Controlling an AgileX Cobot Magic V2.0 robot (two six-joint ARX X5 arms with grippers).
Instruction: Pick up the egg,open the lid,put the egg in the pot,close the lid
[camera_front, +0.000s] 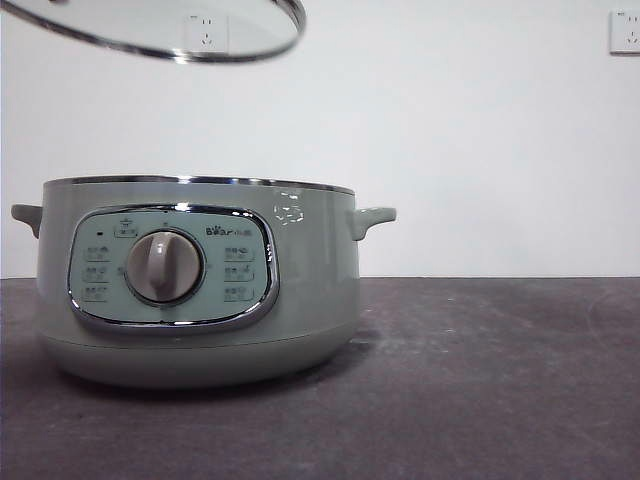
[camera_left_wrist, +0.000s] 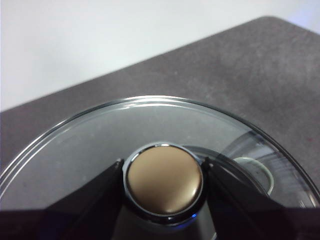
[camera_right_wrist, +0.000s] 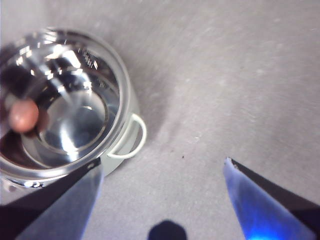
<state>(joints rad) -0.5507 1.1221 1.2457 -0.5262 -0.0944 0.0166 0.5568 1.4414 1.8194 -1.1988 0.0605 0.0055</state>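
Note:
The pale green pot (camera_front: 310, 290) stands on the table at the left, with no lid on it. The glass lid (camera_front: 240, 52) hangs tilted above it at the top left. My left gripper (camera_left_wrist: 163, 177) is shut on the lid's round knob (camera_left_wrist: 164, 180) and holds the lid (camera_left_wrist: 150, 125) in the air. In the right wrist view the reddish-brown egg (camera_right_wrist: 22, 116) lies inside the pot's shiny steel bowl (camera_right_wrist: 120, 100), blurred. My right gripper (camera_right_wrist: 162, 162) is open and empty, high above the table beside the pot's side handle (camera_right_wrist: 131, 142).
The dark grey table (camera_front: 480, 380) stretches to the right of the pot. A white wall stands behind, with one socket (camera_front: 625, 30) at the top right and another (camera_front: 205, 32) seen through the lid.

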